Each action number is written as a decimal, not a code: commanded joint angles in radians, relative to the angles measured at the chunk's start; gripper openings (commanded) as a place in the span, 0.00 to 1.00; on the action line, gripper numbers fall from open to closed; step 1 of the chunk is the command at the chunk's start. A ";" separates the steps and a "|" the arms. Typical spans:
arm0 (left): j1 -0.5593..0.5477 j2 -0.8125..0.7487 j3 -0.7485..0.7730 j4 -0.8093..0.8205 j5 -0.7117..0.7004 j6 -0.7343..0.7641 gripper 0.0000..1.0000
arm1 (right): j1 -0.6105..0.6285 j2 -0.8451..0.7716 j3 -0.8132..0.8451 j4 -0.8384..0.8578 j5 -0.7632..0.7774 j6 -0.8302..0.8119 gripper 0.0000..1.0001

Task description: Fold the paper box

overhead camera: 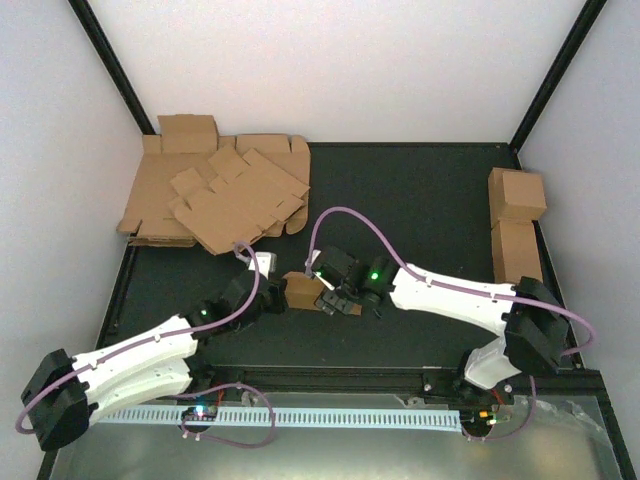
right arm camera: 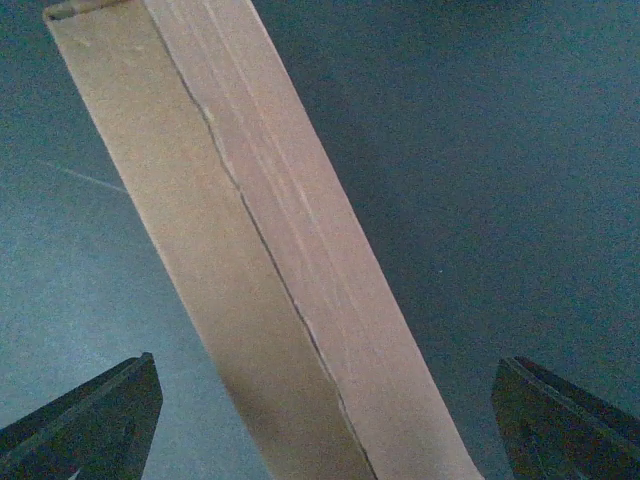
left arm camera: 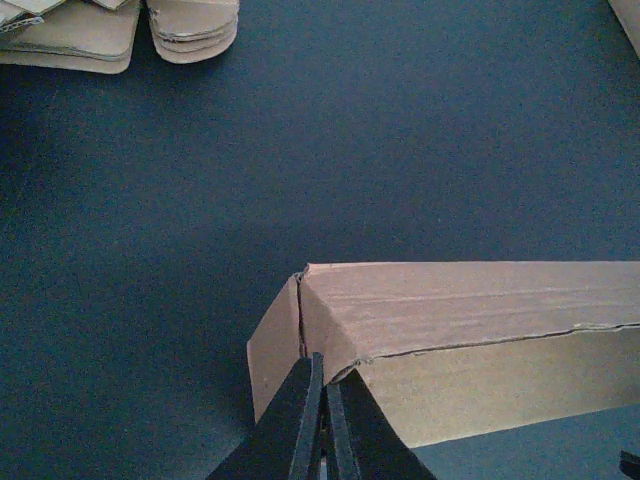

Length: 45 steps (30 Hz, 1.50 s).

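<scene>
Two grippers meet on one carton. The paper box [overhead camera: 300,290] lies on the black table [overhead camera: 430,220], between the two sets of fingers. We point it again in the wrist views [left arm camera: 470,320] [right arm camera: 260,230].

The left gripper [left arm camera: 322,370] is clenched, its fingers [left arm camera: 300,420] pressed blade to blade. The tips touch the box's near corner, right at the seam where the end flap [left arm camera: 272,350] stands ajar. We cannot tell if a thin cardboard edge is pinched between them. The flap sits just left of the tips, and the long body runs off to their right.

The right gripper [right arm camera: 325,362] is released, its fingers [right arm camera: 90,420] spread wide. The box runs diagonally through the gap with neither pad touching it. The top seam along the body looks closed.

We judge the walls and lid formed, so the step in hand is shutting the left end. The task looks late, not finished.

For the next move the left tips need to push that flap inward, square to the end. The right fingers should clamp across the body so it can't slide or twist. The risk is the carton skating on the table, or the flap bending off its crease.

Beyond the left fingers lies the stack of flat blanks [overhead camera: 215,200]. Far past the right arm stand the finished cartons [overhead camera: 517,225].
</scene>
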 commanded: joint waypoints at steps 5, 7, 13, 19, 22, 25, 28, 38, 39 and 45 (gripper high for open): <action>-0.008 0.014 -0.005 -0.145 0.025 -0.001 0.03 | -0.020 -0.033 0.017 0.062 0.016 0.034 0.93; -0.009 0.005 0.017 -0.161 0.019 0.004 0.04 | -0.035 -0.083 0.016 0.036 -0.036 0.040 0.91; -0.008 0.032 0.099 -0.212 0.008 0.009 0.08 | -0.048 -0.185 -0.036 -0.068 -0.017 0.091 0.85; -0.008 0.031 0.111 -0.185 0.015 0.010 0.25 | -0.082 -0.270 -0.152 -0.025 -0.001 0.140 0.77; -0.008 0.021 0.116 -0.157 0.031 0.019 0.38 | -0.086 -0.301 -0.187 -0.005 0.009 0.166 0.72; -0.009 0.016 0.125 -0.139 0.043 0.028 0.45 | -0.102 -0.362 -0.240 0.051 0.007 0.179 0.66; -0.008 0.011 0.131 -0.122 0.056 0.037 0.54 | -0.135 -0.398 -0.277 0.085 -0.022 0.187 0.61; -0.009 0.049 0.103 -0.087 0.018 0.033 0.45 | -0.152 -0.338 -0.270 0.115 0.001 0.181 0.42; -0.008 0.051 0.103 -0.087 0.011 0.036 0.43 | -0.152 -0.338 -0.276 0.125 -0.003 0.173 0.40; -0.008 0.071 0.108 -0.086 -0.010 0.050 0.37 | -0.152 -0.331 -0.317 0.182 0.005 0.160 0.36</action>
